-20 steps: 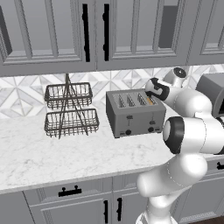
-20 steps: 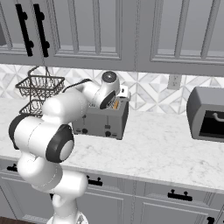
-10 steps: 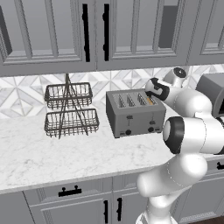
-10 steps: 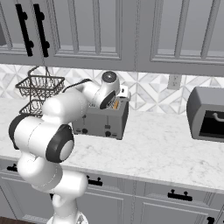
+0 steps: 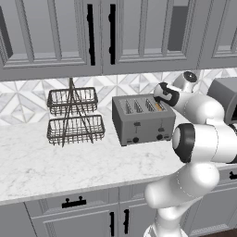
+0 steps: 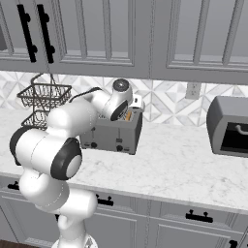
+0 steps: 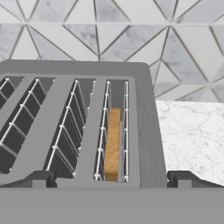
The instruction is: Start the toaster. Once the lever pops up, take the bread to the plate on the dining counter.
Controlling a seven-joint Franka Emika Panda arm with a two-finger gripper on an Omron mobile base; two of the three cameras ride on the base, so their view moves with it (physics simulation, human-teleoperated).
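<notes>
The gripper (image 7: 111, 177) hangs above the toaster (image 5: 143, 119), its two fingertips spread wide apart with nothing between them, one near each bottom corner of the hand view. The bread (image 7: 113, 145) stands on edge in the slot straight ahead of the hand, between the fingertips, its top edge below the tops of the slot's wire guards. Nothing has shifted over the last second, arm and toaster alike, suggesting the hand is poised over the slice, with the lift to the plate not yet begun.
</notes>
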